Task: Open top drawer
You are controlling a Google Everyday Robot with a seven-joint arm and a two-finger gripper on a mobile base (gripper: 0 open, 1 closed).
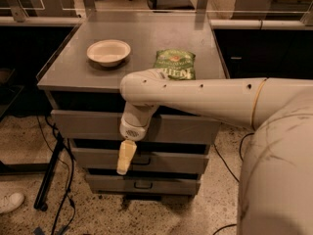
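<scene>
The top drawer [88, 125] is the widest grey front of a three-drawer cabinet, just under the grey cabinet top [146, 33], with a dark gap above it. Its black handle is hidden behind my wrist. My gripper [125, 158] hangs from the cream arm that reaches in from the right. It points down in front of the drawers, its pale tip over the middle drawer [171, 161] just below the top drawer's lower edge. The bottom drawer [161, 184] shows its black handle.
A cream bowl [108, 52] and a green snack bag [174, 64] lie on the cabinet top. A black stand leg [49, 177] and cables [63, 199] are on the floor at the left, with a white shoe [10, 202]. Dark desks flank the cabinet.
</scene>
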